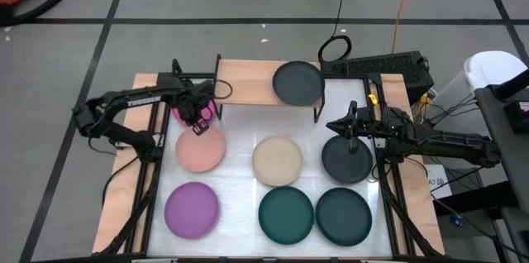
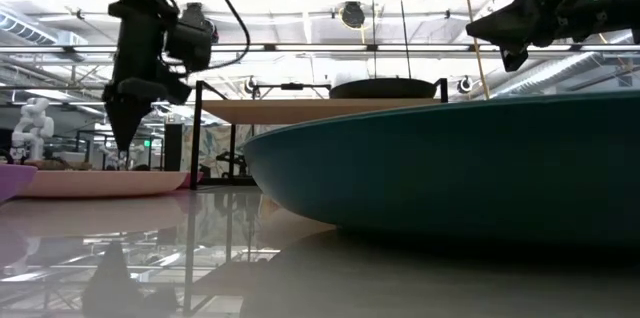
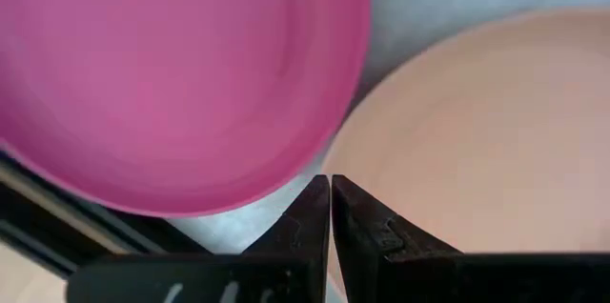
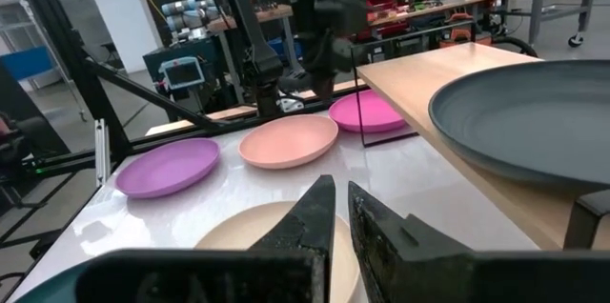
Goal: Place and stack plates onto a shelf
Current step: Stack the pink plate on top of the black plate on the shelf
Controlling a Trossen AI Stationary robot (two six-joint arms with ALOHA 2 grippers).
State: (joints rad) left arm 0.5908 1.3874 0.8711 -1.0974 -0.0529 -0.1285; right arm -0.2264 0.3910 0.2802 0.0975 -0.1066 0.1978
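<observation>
Both grippers closed, holding nothing.
I see my left gripper (image 1: 197, 125) above the flat pink plate (image 1: 201, 148); right gripper (image 1: 350, 133) over a charcoal plate (image 1: 347, 160).

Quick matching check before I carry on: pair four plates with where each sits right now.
Plates:
1. charcoal plate
2. magenta plate
3. beige plate
4. purple plate

Places:
A. table centre
B. on the shelf
C. front left of the table
D. under the shelf's left end, below the left gripper

Pairs: 1-B, 2-D, 3-A, 4-C
</observation>
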